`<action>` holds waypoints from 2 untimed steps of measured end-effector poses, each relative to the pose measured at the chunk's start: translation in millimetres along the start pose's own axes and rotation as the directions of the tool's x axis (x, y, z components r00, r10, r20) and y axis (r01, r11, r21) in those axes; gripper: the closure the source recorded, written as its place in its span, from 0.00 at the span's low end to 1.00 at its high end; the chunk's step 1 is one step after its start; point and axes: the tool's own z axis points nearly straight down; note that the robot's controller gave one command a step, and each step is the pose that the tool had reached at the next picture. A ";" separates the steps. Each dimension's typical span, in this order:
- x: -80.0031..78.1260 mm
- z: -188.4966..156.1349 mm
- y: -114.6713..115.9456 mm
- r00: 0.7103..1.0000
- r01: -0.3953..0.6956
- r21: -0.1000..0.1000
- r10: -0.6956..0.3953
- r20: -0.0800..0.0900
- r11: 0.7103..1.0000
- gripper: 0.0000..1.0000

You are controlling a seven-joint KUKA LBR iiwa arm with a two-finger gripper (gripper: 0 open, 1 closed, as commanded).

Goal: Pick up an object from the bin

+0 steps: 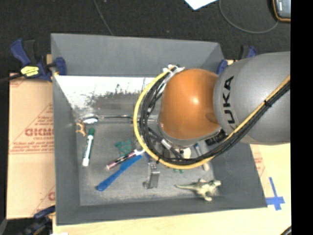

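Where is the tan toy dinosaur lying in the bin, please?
In the camera view, the toy dinosaur lies in the bin's lower right corner, below the orange cover and right of the blue-handled tool.

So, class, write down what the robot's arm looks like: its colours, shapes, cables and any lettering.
The arm is a thick, rounded silver-grey tube with black KUKA lettering. An orange dome-shaped cover sits over its wrist. Yellow and black cables loop around the cover and run back along the arm.
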 end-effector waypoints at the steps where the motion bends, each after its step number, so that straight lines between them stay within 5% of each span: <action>1: -1.8 -3.6 -0.5 1.000 -0.005 -0.001 0.005 0.008 1.000 0.00; 2: -62.3 118.2 17.7 0.952 0.304 0.002 -0.304 0.012 0.953 0.00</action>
